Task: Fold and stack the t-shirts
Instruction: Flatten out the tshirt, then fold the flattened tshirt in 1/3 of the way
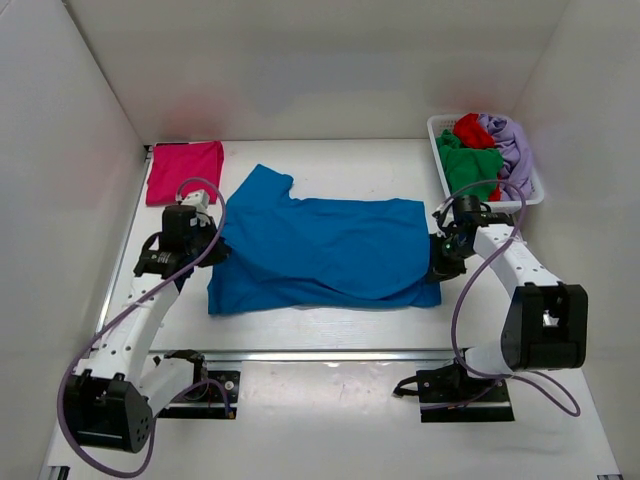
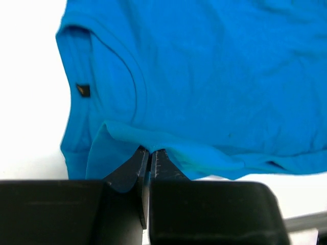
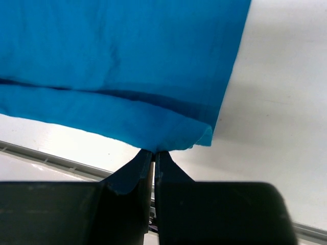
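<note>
A bright blue t-shirt [image 1: 320,250] lies spread across the middle of the table, partly doubled over along its length. My left gripper [image 1: 213,251] is shut on a fold of the blue t-shirt [image 2: 204,76] at its left end, near the collar. At the opposite end my right gripper [image 1: 438,266] is shut on the hem corner of the blue t-shirt [image 3: 117,61]. A folded magenta-pink t-shirt [image 1: 184,170] rests at the back left. Green [image 1: 470,165], red [image 1: 472,130] and lavender [image 1: 510,145] t-shirts are bunched in the basket.
A white lattice basket [image 1: 441,125] stands at the back right corner. White walls close in the table on the left, back and right. The arm bases sit just on the near side of a metal rail.
</note>
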### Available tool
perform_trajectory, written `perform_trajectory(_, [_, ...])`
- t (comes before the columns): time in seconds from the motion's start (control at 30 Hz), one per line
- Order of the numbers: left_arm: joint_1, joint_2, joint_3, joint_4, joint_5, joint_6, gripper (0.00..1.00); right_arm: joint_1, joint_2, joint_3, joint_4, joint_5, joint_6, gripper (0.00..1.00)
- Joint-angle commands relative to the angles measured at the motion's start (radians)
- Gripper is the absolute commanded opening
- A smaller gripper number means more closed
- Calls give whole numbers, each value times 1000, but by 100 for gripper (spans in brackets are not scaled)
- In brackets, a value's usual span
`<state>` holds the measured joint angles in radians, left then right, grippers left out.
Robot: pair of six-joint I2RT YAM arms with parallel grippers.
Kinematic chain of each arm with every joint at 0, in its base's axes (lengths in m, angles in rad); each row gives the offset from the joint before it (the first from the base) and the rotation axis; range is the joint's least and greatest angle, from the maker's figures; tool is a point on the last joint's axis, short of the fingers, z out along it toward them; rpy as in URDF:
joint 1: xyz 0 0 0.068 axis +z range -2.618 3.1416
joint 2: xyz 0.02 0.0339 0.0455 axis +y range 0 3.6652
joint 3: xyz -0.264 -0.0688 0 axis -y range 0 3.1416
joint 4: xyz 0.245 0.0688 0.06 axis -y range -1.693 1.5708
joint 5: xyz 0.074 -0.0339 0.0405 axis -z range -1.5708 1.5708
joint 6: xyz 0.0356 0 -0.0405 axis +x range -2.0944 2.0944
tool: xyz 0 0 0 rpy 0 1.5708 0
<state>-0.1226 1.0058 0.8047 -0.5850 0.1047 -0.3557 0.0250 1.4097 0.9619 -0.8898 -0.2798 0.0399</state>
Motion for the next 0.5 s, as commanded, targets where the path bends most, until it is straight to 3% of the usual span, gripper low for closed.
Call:
perform_trajectory(0.0, [21, 39, 59, 54, -26, 29, 0, 6, 20, 46, 9, -13, -29, 0])
perform_trajectory(0.23, [14, 186, 143, 60, 13, 67, 0, -10, 58, 78, 22, -12, -29, 0])
perform_trajectory(0.47, [-5, 231, 212, 88, 91, 139, 0, -5, 72, 113, 23, -18, -31, 0])
